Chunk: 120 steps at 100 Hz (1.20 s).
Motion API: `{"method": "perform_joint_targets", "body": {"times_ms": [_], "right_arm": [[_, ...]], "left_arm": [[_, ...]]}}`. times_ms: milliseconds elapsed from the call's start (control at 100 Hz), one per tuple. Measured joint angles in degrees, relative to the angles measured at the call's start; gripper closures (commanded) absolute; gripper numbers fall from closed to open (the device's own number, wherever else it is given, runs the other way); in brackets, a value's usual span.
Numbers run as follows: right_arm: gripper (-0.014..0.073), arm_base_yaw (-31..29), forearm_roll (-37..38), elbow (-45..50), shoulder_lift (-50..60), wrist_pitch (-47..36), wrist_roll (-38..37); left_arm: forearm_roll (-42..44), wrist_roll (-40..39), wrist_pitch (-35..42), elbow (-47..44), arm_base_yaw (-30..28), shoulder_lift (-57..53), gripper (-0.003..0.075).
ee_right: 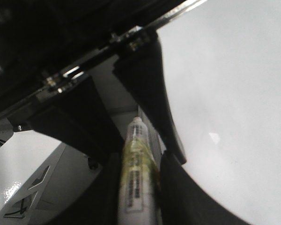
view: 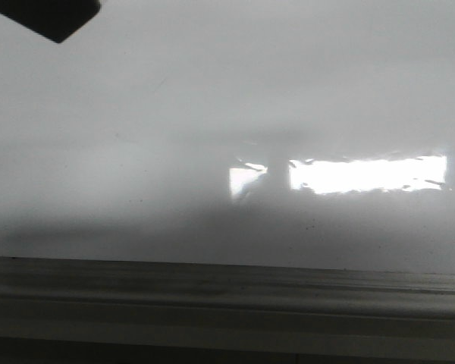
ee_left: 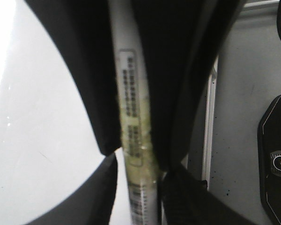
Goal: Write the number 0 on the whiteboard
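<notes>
The whiteboard [view: 212, 114] fills the front view as a glossy white surface with a bright light reflection. No drawn number 0 shows in any view. In the left wrist view my left gripper [ee_left: 133, 70] is shut on a white marker [ee_left: 136, 140] with a printed label, held lengthwise between the black fingers [ee_left: 93, 93] above the whiteboard [ee_left: 28, 117]. In the right wrist view my right gripper [ee_right: 131, 126] is shut on the same labelled marker [ee_right: 138, 183], whose end [ee_right: 136, 122] points along the fingers over the whiteboard [ee_right: 234, 93].
A grey frame rail [view: 227, 296] runs along the board's near edge and shows again as the frame rail [ee_left: 208, 117]. A dark blocky shape [view: 53, 19] juts in at the top left. A black device [ee_left: 276, 159] lies on the grey surface beside the board.
</notes>
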State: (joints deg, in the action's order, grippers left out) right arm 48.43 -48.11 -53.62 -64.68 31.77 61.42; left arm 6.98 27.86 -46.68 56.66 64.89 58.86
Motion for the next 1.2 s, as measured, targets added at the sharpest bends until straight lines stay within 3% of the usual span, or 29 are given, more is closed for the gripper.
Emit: {"method": "perform_joint_targets", "body": {"times_ms": [80,320,680,820,1010,1200], "right_arm": [[0.0651,0.0,-0.5,0.0,0.0,-0.4,0.0],[0.0651,-2.1,-0.7,0.5,-0.1,-1.7,0.1],[0.0651,-6.7,-0.6,2.0,0.3,-1.6,0.1],[0.0651,-7.5,0.1,2.0,0.9,-1.2,0.1],[0.0641,-10.2,1.4,2.2,2.2,1.6,-0.7],[0.0641,-14.9,3.6,2.4,5.9,4.0,-2.1]], "left_arm": [[-0.6,0.2,0.0,0.1,0.0,-1.1,0.0340],[-2.6,-0.1,0.8,0.5,0.0,-7.0,0.0341],[-2.7,-7.4,0.9,0.5,0.0,-16.3,0.0344],[1.1,-14.6,0.9,-0.6,0.0,-18.3,0.0372],[10.1,-29.6,1.2,-5.1,0.0,-22.4,0.0482],[14.4,-39.0,4.6,-10.4,0.0,-27.7,0.0556]]}}
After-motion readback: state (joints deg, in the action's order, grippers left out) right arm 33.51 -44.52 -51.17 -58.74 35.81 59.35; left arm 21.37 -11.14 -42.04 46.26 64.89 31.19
